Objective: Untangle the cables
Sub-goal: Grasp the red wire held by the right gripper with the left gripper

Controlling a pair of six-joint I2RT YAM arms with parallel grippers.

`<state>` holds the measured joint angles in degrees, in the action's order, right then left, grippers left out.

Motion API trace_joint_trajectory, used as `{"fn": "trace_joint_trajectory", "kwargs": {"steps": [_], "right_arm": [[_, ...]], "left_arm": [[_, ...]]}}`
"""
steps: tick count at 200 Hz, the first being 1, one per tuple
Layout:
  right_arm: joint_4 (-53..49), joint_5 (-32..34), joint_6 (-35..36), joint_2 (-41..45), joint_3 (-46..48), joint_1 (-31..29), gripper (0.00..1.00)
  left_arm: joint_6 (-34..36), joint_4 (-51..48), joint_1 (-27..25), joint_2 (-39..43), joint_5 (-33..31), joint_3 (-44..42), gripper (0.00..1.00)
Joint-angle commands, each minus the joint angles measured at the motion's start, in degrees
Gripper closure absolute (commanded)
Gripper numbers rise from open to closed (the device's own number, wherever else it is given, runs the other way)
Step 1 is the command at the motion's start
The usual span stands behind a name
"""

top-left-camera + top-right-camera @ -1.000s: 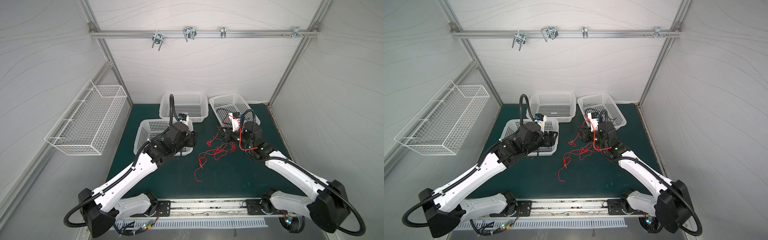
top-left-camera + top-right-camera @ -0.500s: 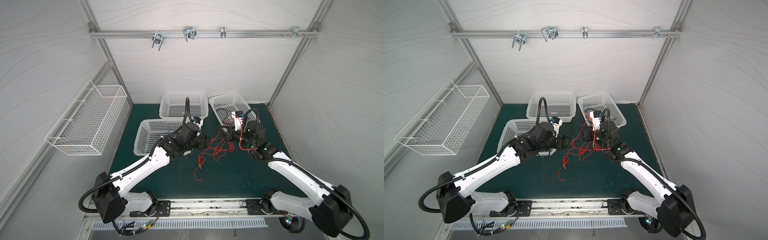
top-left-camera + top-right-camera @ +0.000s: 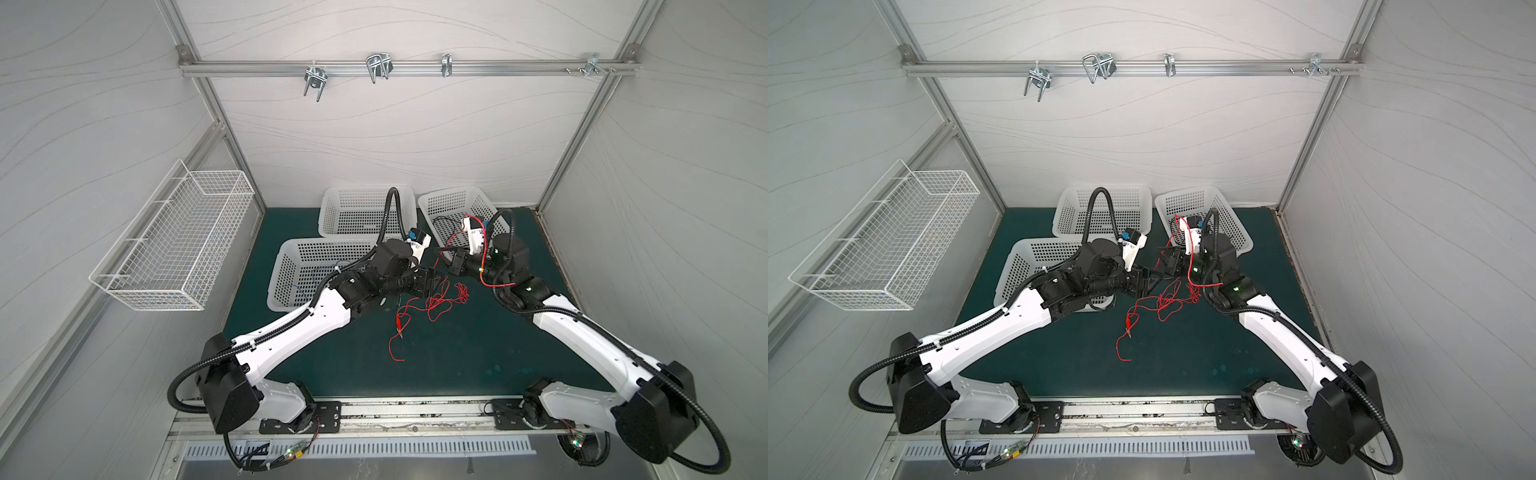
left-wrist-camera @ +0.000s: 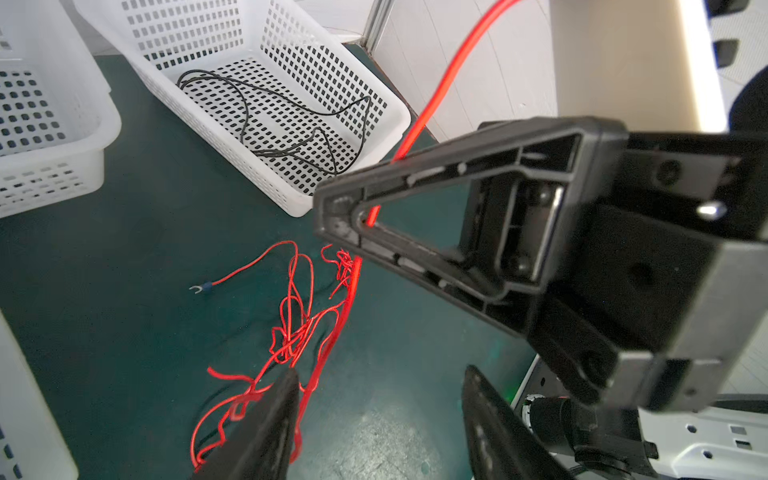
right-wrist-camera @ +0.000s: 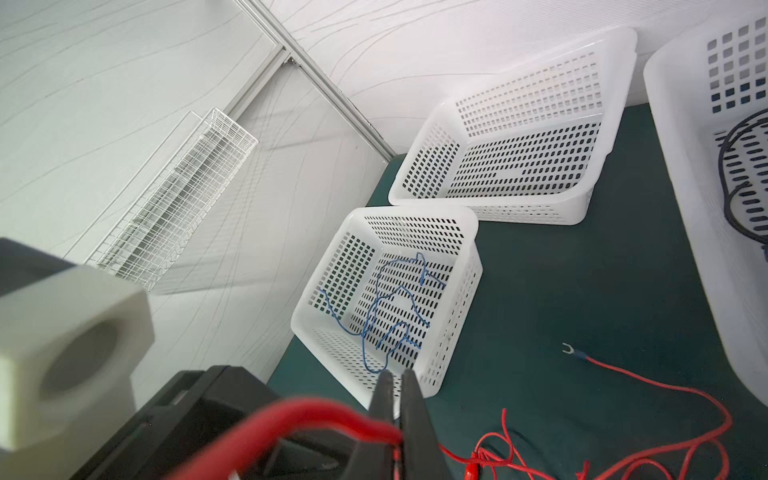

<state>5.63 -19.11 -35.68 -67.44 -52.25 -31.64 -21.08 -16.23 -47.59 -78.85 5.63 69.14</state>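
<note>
Your right hand (image 5: 393,376) is pressed together, pinching a red cable (image 5: 332,415) at its fingertips. In both top views, a length of that cable loops back along the arm. Your left hand (image 4: 380,374) stands spread and clamps nothing. Its fingers (image 4: 270,415) are high over the red tangle (image 3: 436,300), with strands lying well below them. The tangle lies on the bench (image 3: 457,357) between the two hands. One loose end trails toward the front edge, and another ends in a fork terminal (image 5: 571,349). A blue cable (image 5: 386,307) lies inside the near left basket (image 5: 415,212). A black cable (image 4: 291,124) lies inside the right rear basket (image 4: 401,118).
</note>
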Motion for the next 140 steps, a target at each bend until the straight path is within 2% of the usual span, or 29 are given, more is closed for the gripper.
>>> {"fn": "trace_joint_trajectory", "kwargs": {"steps": [1, 31, 62, 104, 126, 140], "right_arm": [[2.55, -3.4, -3.0, -0.24, -1.76, 0.64, 1.0], [3.54, -5.26, -4.67, 0.3, -1.64, 1.4, 1.0], [3.19, -5.74, -5.1, 1.47, -1.63, 2.01, 1.0], [1.07, -4.82, -4.64, 3.16, -1.11, 3.22, 1.0], [0.42, -4.23, -4.97, 4.57, 0.09, 4.76, 1.0], [0.19, -3.7, -5.15, 5.69, 1.02, 5.9, 0.95]], "left_arm": [[1.86, -0.3, -0.12, -1.28, -2.03, 3.32, 0.42], [2.87, -0.36, -0.1, -2.17, -3.28, 4.35, 0.52], [4.12, -0.74, -0.06, -3.54, -3.73, 5.97, 0.68], [5.45, -1.95, -0.08, -6.31, -5.01, 9.38, 1.0], [7.19, -4.29, -0.04, -8.16, -7.54, 13.12, 1.0], [9.08, -5.34, -0.04, -9.14, -8.87, 15.28, 1.0]]}}
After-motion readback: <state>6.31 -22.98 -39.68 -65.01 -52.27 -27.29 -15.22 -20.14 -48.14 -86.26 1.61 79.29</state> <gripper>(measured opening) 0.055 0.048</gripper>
